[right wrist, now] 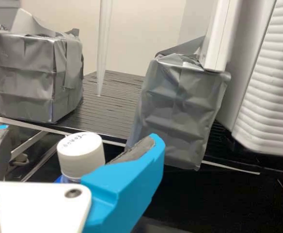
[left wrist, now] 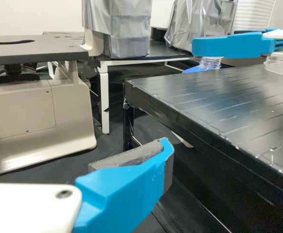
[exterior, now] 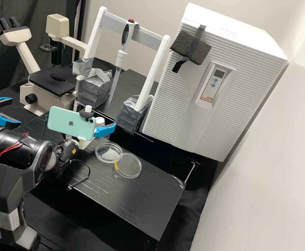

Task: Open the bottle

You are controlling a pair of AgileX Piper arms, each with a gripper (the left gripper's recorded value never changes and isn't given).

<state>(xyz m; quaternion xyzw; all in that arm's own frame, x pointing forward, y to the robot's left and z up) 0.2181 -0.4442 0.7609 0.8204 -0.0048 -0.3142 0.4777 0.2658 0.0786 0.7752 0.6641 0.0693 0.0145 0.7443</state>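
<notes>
dark grey arm (exterior: 16, 153) foremost, right tool (right wrist: 73, 145) at white-capped bottle (right wrist: 81, 154) on black surface (exterior: 142, 198), grip cannot be told, left tool (exterior: 15, 111) released, empty

Glossy black ribbed tabletop (exterior: 142, 198); clear plastic bottle (left wrist: 212, 62), matt white cap (right wrist: 80, 154); crinkled grey tape-wrapped blocks (right wrist: 180, 111).

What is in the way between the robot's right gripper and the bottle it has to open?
Nothing that I can see. The bottle, with its white cap on, sits right at the right gripper, and no other object comes between them.
</notes>
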